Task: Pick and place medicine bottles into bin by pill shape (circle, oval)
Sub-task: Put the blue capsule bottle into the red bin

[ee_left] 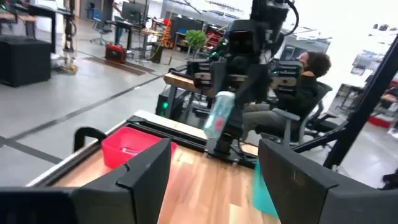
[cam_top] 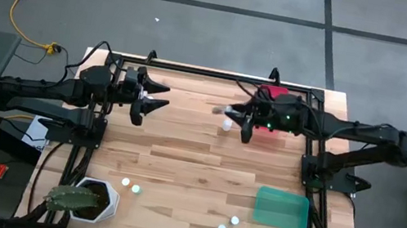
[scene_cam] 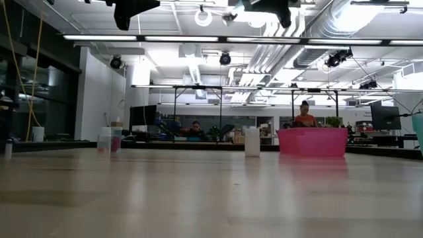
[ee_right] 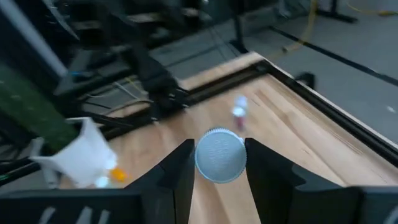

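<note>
My right gripper (cam_top: pixel 232 119) is shut on a pale medicine bottle (ee_right: pixel 221 155) with a white round cap, above the far middle of the table, just left of the pink bin (cam_top: pixel 272 109). The bottle also shows in the left wrist view (ee_left: pixel 218 115). Another bottle (cam_top: pixel 226 125) stands on the wood below it (scene_cam: pixel 252 142). Several more bottles rest on the near part of the table, two (cam_top: pixel 131 186) by the plant pot and two (cam_top: pixel 229 224) by the teal bin (cam_top: pixel 281 209). My left gripper (cam_top: pixel 155 98) is open and empty at the far left. My right gripper pinches the bottle between its two fingers (ee_right: pixel 185 171), which stand on opposite sides of it just below the cap (ee_right: pixel 206 163). The cap end faces back toward the wrist. The fingers come from the table's right. The bottle is tilted and lifted clear of the table (ee_left: pixel 214 124).
A white plant pot (cam_top: pixel 94 199) with a green cactus stands at the near left corner. A black frame (cam_top: pixel 218 73) runs round the table. Bare wood (cam_top: pixel 203 164) lies in the middle. People sit at desks in the room beyond (scene_cam: pixel 305 119).
</note>
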Robot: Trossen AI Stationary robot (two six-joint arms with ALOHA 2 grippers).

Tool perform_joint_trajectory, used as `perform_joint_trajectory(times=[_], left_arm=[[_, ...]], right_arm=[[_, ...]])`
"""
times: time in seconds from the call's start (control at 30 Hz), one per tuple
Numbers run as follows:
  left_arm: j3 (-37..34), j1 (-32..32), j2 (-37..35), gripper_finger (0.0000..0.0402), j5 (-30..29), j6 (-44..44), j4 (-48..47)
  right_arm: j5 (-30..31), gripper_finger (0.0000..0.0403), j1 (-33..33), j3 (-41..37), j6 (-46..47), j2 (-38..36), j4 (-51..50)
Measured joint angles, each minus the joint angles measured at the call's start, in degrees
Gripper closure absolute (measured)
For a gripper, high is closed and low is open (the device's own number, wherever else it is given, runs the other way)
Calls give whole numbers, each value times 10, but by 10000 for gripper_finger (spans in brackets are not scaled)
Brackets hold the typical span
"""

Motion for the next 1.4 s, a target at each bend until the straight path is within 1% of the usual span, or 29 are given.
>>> perform_joint_trajectory(times=[0.1,0.2,0.5,0.6,0.67,0.8,0.87,0.9,1.0,1.1,1.2,1.3,1.4], left_arm=[[0,0,0,172,14,-22,0],[0,0,0,172,25,-26,0],[0,0,0,172,25,-27,0],[0,0,0,172,25,-34,0],[0,0,0,172,25,-34,0],[0,0,0,172,25,-34,0],[0,0,0,172,25,-34,0],[0,0,0,172,24,-34,0],[0,0,0,172,24,-34,0],[0,0,0,172,23,-35,0],[0,0,0,172,21,-34,0],[0,0,0,172,17,-34,1],[0,0,0,172,16,-34,1]], right_arm=[[-1,282,22,0,-7,7,25],[-1,282,32,0,-11,8,43],[0,282,28,0,-5,3,47],[7,282,12,0,1,-13,23],[46,282,-7,16,3,-31,-45],[136,282,-53,78,7,-44,-255],[169,282,-81,105,33,-39,-355],[176,282,-96,113,53,-35,-395],[172,282,-147,114,116,-17,-485],[158,282,-191,87,136,5,-524],[123,282,-234,44,131,31,-508],[70,282,-276,5,108,66,-465],[43,282,-311,-17,92,106,-420]])
